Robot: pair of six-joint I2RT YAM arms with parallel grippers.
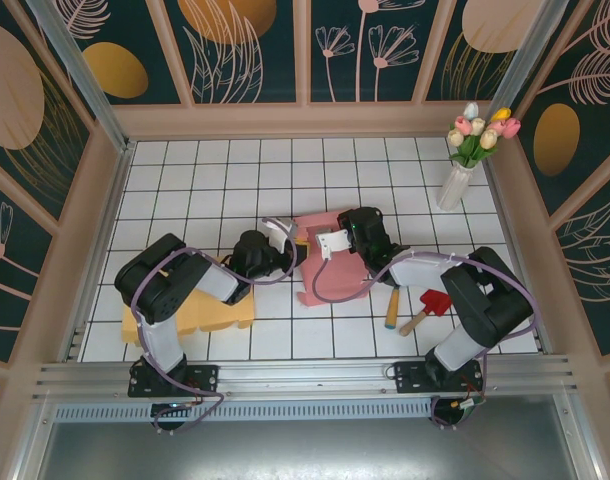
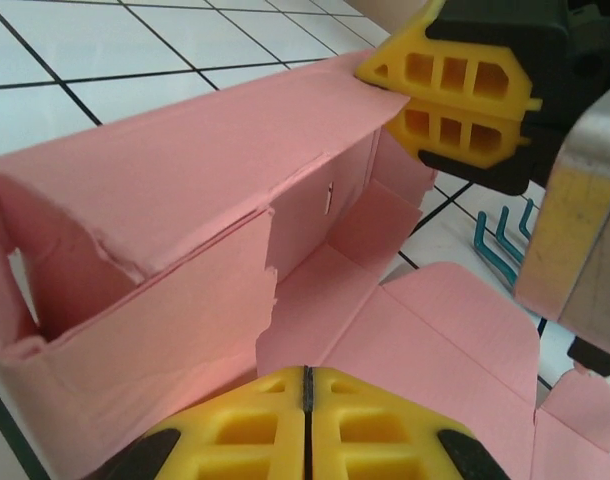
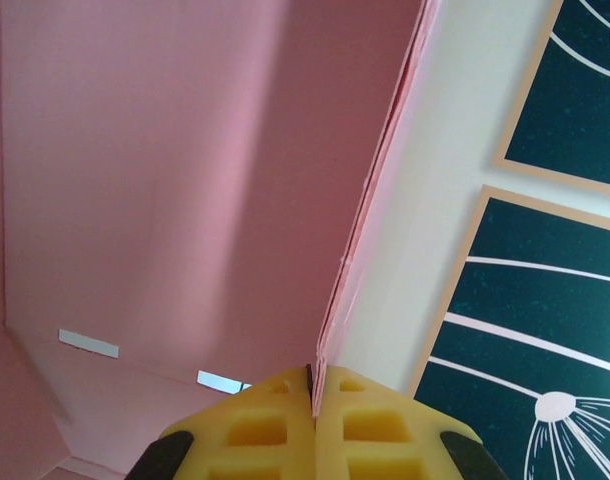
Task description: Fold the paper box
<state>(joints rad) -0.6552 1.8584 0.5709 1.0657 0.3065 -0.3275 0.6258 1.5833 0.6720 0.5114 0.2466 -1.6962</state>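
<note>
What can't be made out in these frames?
- Left wrist view: the rear of the left pincer; the bottom edge cuts it off.
- Top view: the paper box's left end, under the left pincer.
- Left wrist view: the teal prongs' handle, behind a metal bracket.

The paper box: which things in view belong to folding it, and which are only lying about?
For the job:
- pink paper box
- left tool, shut
- right tool, shut on the box's wall

Lying about:
- flat yellow cardboard sheet
- red scoop
- wooden handle
- vase of tulips
- teal rake
</note>
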